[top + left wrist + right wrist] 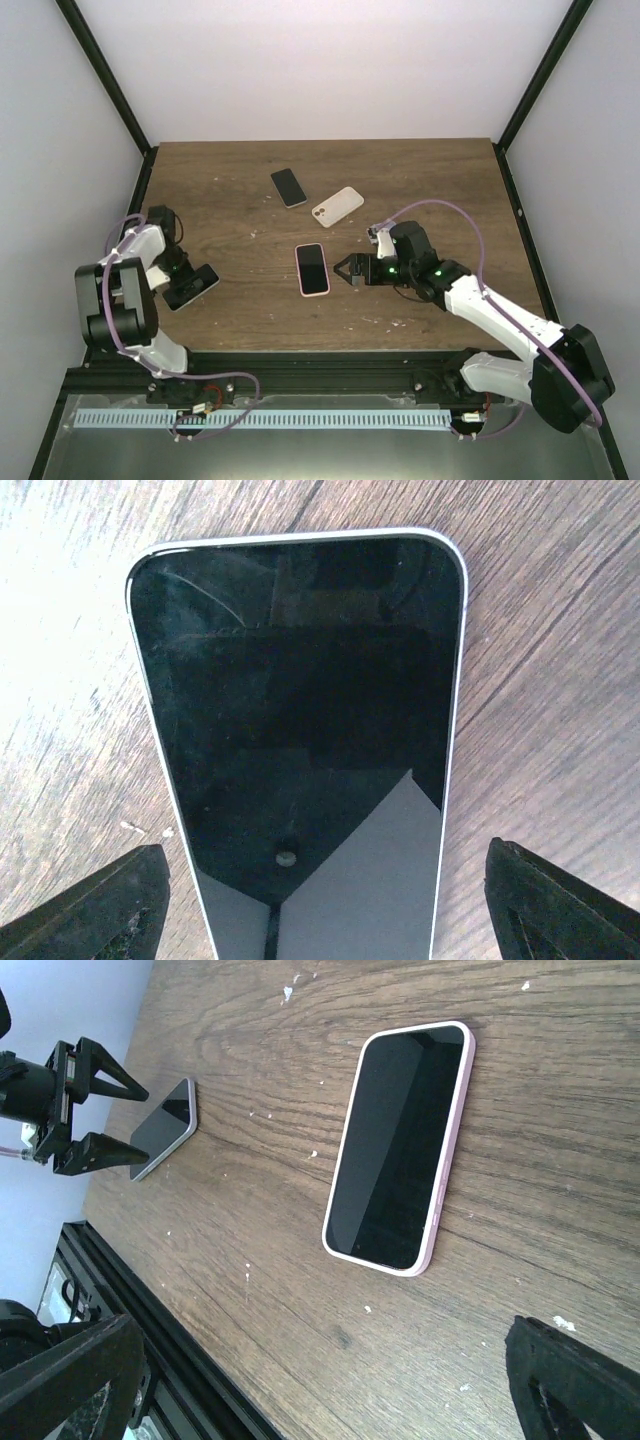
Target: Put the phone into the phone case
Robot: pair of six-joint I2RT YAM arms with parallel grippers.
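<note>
Your left gripper (325,917) stands wide, fingers clear of both long edges of the silver-rimmed phone (300,710), which lies flat near the table (430,180)'s left edge. Your right gripper (320,1390) is wide too, just short of the pink-cased phone (400,1150). The cream phone case (338,206) lies farther back, with bare wood around it.

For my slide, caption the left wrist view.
Open left fingers flank a dark-screened phone flat on the wooden table.
</note>
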